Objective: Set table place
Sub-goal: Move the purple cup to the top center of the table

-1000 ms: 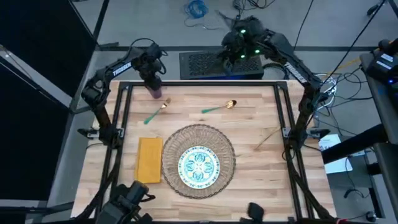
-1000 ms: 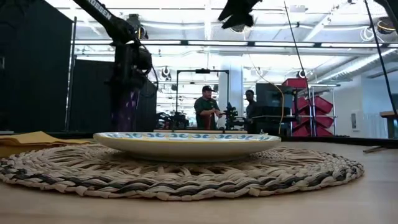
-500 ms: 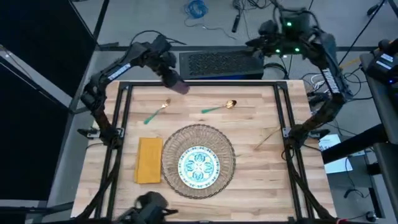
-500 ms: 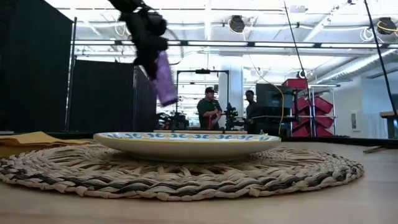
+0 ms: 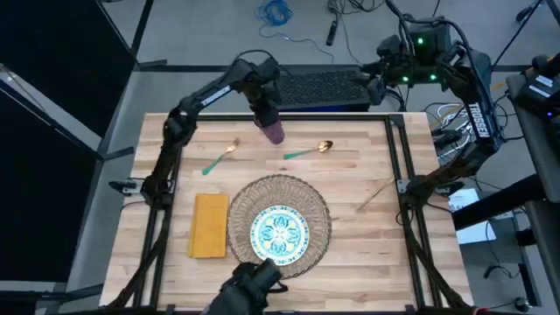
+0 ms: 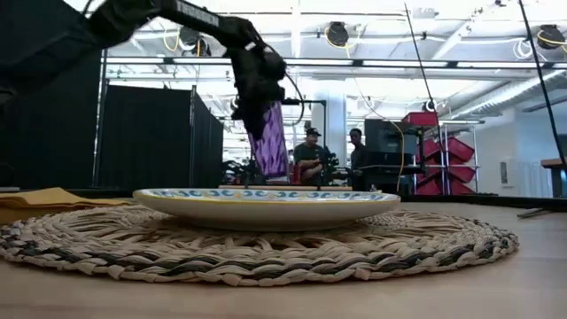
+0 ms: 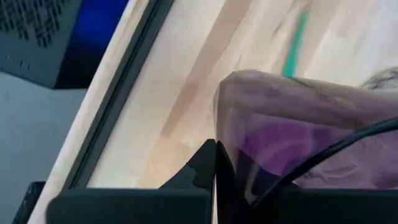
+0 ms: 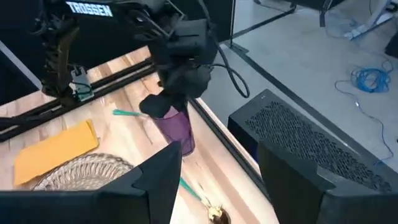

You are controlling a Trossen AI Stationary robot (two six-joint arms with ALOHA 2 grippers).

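Left gripper [image 5: 268, 118] up in the air, clamped on the cup [image 5: 274, 132]

High view: cup hangs just below the fingers, over the far edge of the table [image 5: 367, 254], between fork [image 5: 220, 157] and spoon [image 5: 308, 150]; mat [image 5: 320, 210], plate [image 5: 280, 234] and napkin [image 5: 210, 225] sit nearer. Low view shows the cup well clear above the plate's level. Left wrist view: purple wall pressed right against a finger. Right wrist view: right gripper [image 8: 214, 171] off the table's far corner, fingers apart, holding nothing.
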